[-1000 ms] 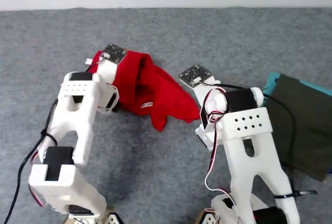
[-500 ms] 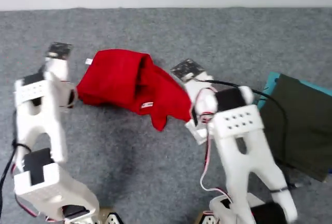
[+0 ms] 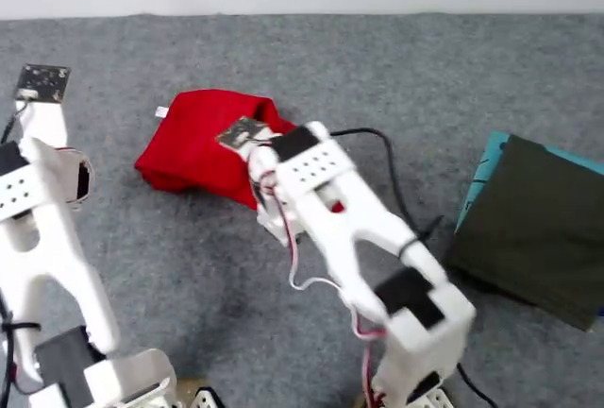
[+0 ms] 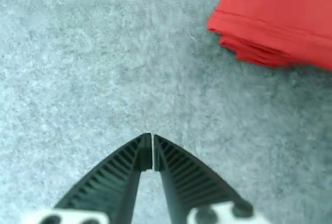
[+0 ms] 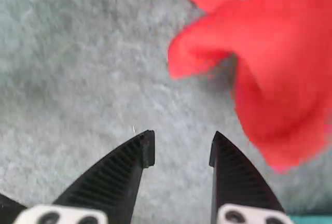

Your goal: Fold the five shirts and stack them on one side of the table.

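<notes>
A red shirt (image 3: 193, 144) lies bunched on the grey table, left of centre. My left arm (image 3: 38, 181) stands off to its left. In the left wrist view my left gripper (image 4: 152, 146) is shut over bare carpet, and the red shirt's folded edge (image 4: 275, 22) lies a little ahead of it. My right arm (image 3: 321, 191) lies across the shirt's right part. My right gripper (image 5: 181, 149) is open above the carpet with nothing between its fingers, and a loose red flap (image 5: 264, 63) lies just ahead and to one side.
A folded dark green shirt (image 3: 533, 224) rests on a teal one (image 3: 483, 167) at the right edge of the table. A black cable (image 3: 392, 172) trails from the right arm. Grey carpet covers the table.
My left arm has pulled back from the red shirt to the left. My right arm has swung left over the shirt's right side. The shirt now lies flatter.
</notes>
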You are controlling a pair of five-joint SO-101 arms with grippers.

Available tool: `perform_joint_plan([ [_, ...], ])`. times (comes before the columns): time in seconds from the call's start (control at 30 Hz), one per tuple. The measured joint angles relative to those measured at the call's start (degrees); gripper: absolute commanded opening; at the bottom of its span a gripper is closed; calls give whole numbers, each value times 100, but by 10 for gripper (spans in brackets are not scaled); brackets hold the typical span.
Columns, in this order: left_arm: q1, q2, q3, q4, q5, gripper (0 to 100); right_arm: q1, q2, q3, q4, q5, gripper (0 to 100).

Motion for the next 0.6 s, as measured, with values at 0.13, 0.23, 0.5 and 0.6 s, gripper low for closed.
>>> perform_joint_plan([
  [0.13,-158,-149,105,0,0,17,-79,923,-923,281,0,186],
  [0.23,-325,-149,114,0,0,17,-114,1486,-1609,404,0,186],
  [0.5,-536,-158,325,-88,0,17,-114,2585,-2629,703,0,184],
  [0.6,-545,-158,360,-88,0,17,-114,2875,-2734,703,0,184],
])
